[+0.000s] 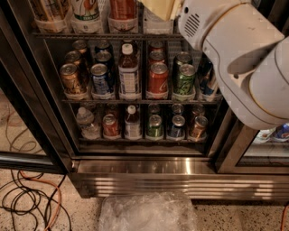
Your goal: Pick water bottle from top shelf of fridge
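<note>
One crumpled clear plastic sheet (149,212) lies nearest on the floor, with cables (27,198) to its left. Behind them stands the fridge (40,113), with its steel base panel (144,168) and two wire racks of cans (158,79). The white arm (244,67) crosses the upper right. The gripper (160,8) is at the top shelf (90,35), cut by the frame edge; its grip state cannot be told. The water bottle is not separable from it; only a translucent tray (158,26) shows beneath

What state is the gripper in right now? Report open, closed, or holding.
Gripper: cannot be told. It is out of view past the picture's top edge, where the arm reaches up at the top shelf of the fridge.
</note>
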You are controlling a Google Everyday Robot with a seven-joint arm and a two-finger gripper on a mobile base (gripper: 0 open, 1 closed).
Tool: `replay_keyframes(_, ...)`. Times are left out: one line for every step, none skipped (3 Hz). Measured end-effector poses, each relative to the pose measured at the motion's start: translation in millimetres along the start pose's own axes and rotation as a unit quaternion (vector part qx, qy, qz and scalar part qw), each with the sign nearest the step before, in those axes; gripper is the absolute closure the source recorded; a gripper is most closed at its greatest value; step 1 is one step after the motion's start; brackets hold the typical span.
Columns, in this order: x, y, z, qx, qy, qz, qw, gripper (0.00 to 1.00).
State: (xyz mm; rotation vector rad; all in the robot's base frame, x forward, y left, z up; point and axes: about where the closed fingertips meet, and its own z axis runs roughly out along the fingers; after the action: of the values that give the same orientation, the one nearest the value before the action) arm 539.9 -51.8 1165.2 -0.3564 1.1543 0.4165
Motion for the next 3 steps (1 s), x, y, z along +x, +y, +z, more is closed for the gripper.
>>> replay_keyframes(25.8,2.9,-15.5,-0.029,0.061,-0.053,0.9963,0.09)
replay_keyframes(55.7,-5.5,-34.5,-0.048,0.123,-0.1,0.9862,0.13)
replay_keyframes(61.0,-22.0,-42.7,-0.037,0.132,-0.105,0.9849,0.14)
